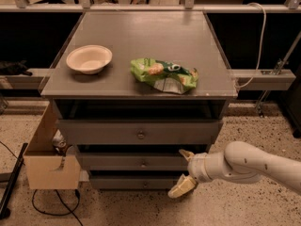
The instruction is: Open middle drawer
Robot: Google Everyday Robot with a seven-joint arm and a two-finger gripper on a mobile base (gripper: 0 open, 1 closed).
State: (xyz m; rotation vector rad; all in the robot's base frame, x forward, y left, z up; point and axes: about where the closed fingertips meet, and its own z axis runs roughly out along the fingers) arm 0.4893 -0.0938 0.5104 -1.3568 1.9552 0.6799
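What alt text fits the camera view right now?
The gripper, jaws open, sits at the right end of the middle drawer, right of its knob; the drawer looks shut. On the cabinet top lie a bowl and a green bag.
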